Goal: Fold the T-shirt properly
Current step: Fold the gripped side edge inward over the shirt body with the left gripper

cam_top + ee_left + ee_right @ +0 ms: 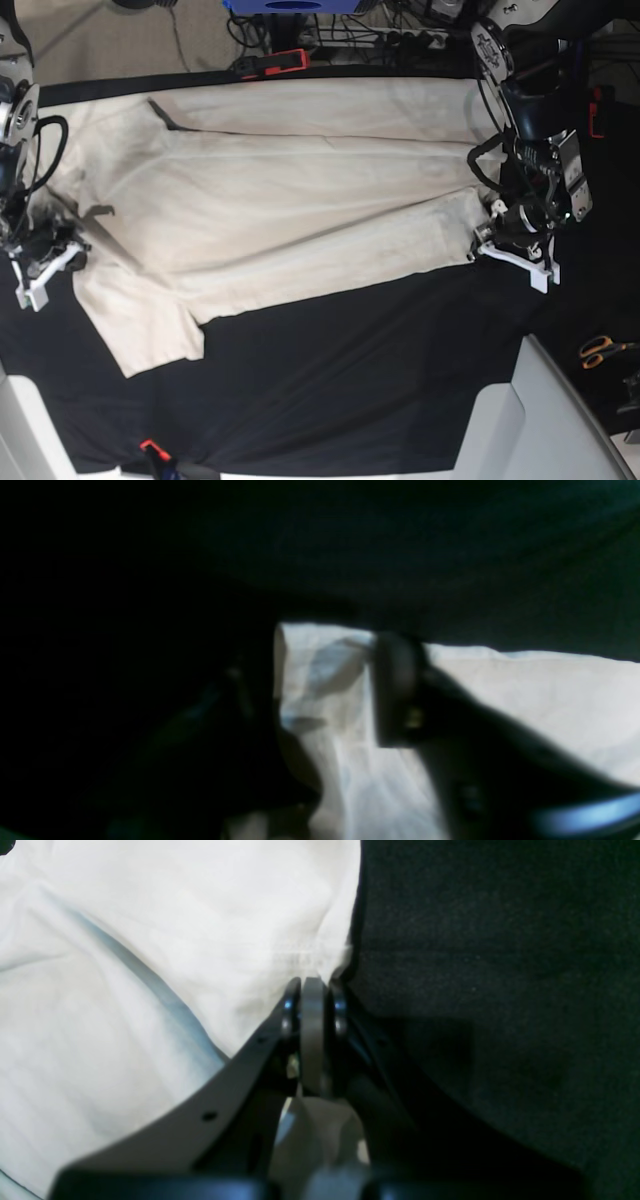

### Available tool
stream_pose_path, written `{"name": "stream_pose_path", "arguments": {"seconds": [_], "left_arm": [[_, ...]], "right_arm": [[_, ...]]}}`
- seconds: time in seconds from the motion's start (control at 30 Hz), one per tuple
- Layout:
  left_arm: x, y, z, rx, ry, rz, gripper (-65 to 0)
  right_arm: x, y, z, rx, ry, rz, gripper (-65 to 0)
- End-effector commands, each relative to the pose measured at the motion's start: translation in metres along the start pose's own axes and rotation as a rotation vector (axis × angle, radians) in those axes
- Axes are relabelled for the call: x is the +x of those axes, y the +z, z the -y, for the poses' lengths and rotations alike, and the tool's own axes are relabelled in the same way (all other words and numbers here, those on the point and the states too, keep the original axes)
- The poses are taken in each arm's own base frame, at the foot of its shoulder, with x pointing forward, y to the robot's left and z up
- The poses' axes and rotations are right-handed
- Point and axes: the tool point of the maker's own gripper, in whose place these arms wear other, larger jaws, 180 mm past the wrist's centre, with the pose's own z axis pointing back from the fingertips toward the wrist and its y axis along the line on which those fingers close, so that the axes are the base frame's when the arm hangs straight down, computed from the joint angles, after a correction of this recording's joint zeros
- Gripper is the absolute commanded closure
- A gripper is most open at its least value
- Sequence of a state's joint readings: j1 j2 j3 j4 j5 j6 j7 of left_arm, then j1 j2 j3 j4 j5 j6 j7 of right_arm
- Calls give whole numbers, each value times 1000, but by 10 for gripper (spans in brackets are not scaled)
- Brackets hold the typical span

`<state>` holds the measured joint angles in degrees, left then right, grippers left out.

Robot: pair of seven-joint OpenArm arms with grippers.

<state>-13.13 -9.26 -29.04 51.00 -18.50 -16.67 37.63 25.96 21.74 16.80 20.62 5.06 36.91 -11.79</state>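
We see the T-shirt [290,190] spread across the tablecloth [350,390]; right gripper [312,990] clamped on its hem, left gripper [320,690] jaws astride cloth, closure unclear.

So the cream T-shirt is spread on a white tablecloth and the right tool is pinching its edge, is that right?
Not quite: the tablecloth is black, not white, as the base view shows. The rest holds: the cream T-shirt is spread on it, and the right tool is pinching its edge.
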Motion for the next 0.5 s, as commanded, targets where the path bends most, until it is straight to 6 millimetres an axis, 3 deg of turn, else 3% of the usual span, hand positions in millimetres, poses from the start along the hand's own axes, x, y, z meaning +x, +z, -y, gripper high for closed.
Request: {"name": "stream_pose_path", "arguments": {"seconds": [0.0, 0.27, 0.47], "left_arm": [[-14, -1, 1, -1, -6, -66, -183], [-11, 2, -7, 11, -5, -63, 0], [-1, 3, -9, 17, -20, -49, 0]], "right_arm": [[25, 6, 7, -11, 7, 57, -6], [24, 6, 6, -9, 8, 56, -6], [24, 5, 5, -8, 8, 56, -6]]}}
